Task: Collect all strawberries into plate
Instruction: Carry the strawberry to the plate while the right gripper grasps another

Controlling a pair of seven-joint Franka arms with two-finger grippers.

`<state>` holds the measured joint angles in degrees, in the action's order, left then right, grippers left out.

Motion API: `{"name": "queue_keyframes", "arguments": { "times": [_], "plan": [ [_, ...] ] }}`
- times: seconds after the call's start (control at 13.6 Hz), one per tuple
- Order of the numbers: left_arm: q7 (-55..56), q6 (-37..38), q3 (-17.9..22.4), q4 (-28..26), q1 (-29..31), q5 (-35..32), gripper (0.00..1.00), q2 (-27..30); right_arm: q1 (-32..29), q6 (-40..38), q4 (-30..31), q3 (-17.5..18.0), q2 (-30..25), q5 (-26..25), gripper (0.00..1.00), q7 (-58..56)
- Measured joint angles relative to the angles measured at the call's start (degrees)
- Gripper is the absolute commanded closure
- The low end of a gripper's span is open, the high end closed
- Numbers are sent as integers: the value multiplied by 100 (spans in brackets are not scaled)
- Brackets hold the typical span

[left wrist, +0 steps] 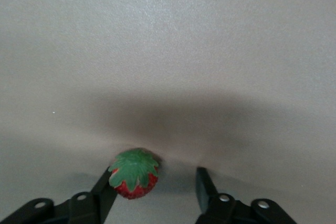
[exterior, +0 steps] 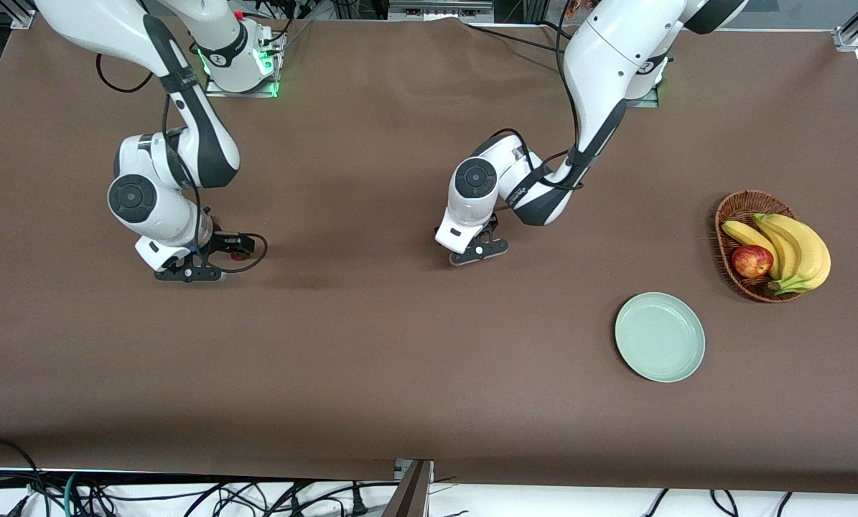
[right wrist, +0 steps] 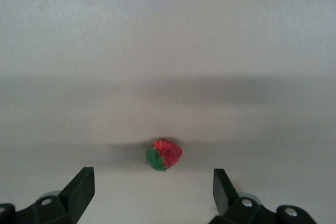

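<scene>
Mint-green plate [exterior: 660, 336] sits bare, so no berries in yet. Left gripper [left wrist: 155, 184] is down on the worktop, jaws part-closed, one finger touching a strawberry [left wrist: 134, 180], other finger apart; not gripped. Right gripper [right wrist: 152, 187], jaws wide, is still well above another strawberry [right wrist: 164, 154]. Third berry not seen. Basket [exterior: 741, 208] w/ bananas [exterior: 795, 248] and apple [exterior: 752, 261] beside plate; nothing blocks.

We see a brown tabletop [exterior: 371, 345]. Directly on it: plate [exterior: 660, 336], basket [exterior: 739, 208] of fruit toward the left arm's end, farther from the camera than the plate, and two strawberries [left wrist: 134, 173] [right wrist: 164, 154].
</scene>
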<state>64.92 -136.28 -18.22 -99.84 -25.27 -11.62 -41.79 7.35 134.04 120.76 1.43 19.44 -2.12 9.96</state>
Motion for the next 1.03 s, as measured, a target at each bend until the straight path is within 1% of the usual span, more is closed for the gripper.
{"name": "queue_keyframes", "arguments": {
  "times": [0.07,0.15,0.22,0.29,0.51,0.66,0.88,1.03],
  "plan": [
    [0,5,0,-6,-10,0,92,14,-249,-28,54,249,-23,-1,0,-5],
    [1,10,0,-11,-14,0,100,23,-478,-29,116,475,-37,-4,0,-34],
    [0,11,0,-13,-14,0,100,27,-659,-21,174,635,-44,-5,0,-127],
    [0,12,1,-14,-13,0,100,28,-764,20,219,706,-45,-5,0,-225],
    [0,12,5,-14,5,0,100,31,-830,470,335,736,22,-21,0,-380],
    [-31,12,37,-13,105,-5,100,44,-830,801,373,746,195,-48,0,-443],
    [-462,64,68,9,512,-19,100,151,-835,1142,375,746,467,-50,0,-636],
    [-936,170,77,25,842,-23,100,317,-856,1211,378,734,554,-50,0,-835]
  ]
}}
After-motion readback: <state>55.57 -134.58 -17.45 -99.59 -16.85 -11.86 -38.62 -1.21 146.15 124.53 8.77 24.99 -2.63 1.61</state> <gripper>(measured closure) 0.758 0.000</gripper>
